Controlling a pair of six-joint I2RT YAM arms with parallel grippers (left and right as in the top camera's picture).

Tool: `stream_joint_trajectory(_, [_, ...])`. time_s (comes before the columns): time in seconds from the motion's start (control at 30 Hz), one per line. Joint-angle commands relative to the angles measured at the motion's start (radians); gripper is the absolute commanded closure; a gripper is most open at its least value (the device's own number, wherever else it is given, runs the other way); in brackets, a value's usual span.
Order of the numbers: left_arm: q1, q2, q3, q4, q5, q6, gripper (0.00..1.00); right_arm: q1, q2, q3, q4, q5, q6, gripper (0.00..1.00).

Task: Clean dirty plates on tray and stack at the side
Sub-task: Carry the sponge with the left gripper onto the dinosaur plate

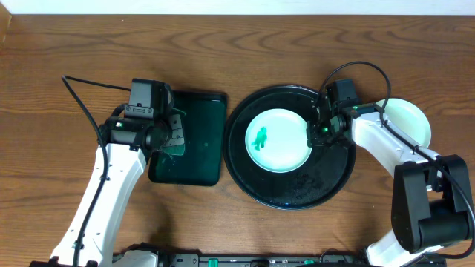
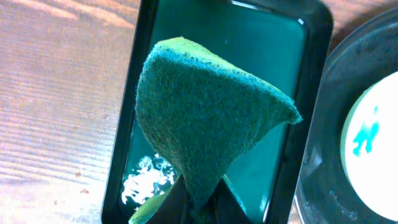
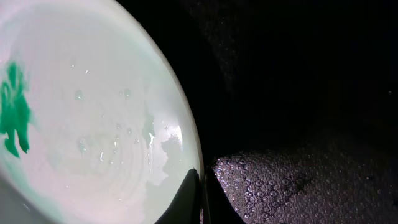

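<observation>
One pale mint plate (image 1: 276, 139) with a green smear near its left edge lies on the round black tray (image 1: 289, 194). My right gripper (image 1: 315, 134) is shut on this plate's right rim. In the right wrist view the fingertips (image 3: 200, 182) pinch the rim of the plate (image 3: 93, 112) above the wet tray (image 3: 298, 180). Another pale plate (image 1: 410, 122) rests on the table to the right of the tray, partly under my right arm. My left gripper (image 1: 174, 136) is shut on a green sponge (image 2: 205, 118), held above the dark green rectangular tray (image 2: 273, 74).
The green rectangular tray (image 1: 202, 141) sits just left of the black tray, nearly touching it. Water drops cover the black tray's floor. Bare wooden table (image 1: 237, 52) lies behind both trays and at the far left.
</observation>
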Motion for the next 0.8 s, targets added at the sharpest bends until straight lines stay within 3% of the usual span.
stream_joint_trajectory(0.0, [-0.001, 0.048, 0.037, -0.021, -0.013, 0.01, 0.93, 0.002, -0.005, -0.002, -0.001, -0.029, 0.004, 0.99])
stream_joint_trajectory(0.4, [-0.002, 0.33, 0.391, -0.271, -0.013, 0.01, 0.93, 0.003, -0.005, -0.002, 0.0, -0.029, 0.003, 0.99])
stream_joint_trajectory(0.77, [-0.167, 0.342, 0.396, -0.21, 0.048, -0.076, 0.93, 0.004, -0.005, -0.002, -0.02, -0.029, 0.098, 0.99])
